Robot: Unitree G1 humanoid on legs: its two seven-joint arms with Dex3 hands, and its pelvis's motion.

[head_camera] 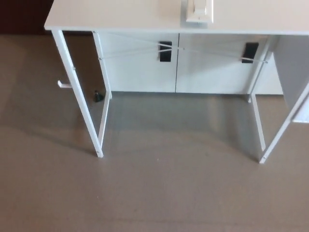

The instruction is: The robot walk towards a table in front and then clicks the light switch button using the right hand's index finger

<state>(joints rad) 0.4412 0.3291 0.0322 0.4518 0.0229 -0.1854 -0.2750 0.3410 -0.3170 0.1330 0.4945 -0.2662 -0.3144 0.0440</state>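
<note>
A white table (120, 17) stands ahead, its top filling the upper part of the head view. A white light switch (199, 10) in a flat plate lies on the tabletop near the top edge, cut off by the frame. Neither of my hands shows in the picture.
The table's thin white legs reach the floor at the left (99, 153) and at the right (262, 159). White cabinets (193, 67) with black handles stand behind the table. Grey-brown floor (154, 193) spreads between me and the table. A small dark object (98, 96) lies by the cabinet base.
</note>
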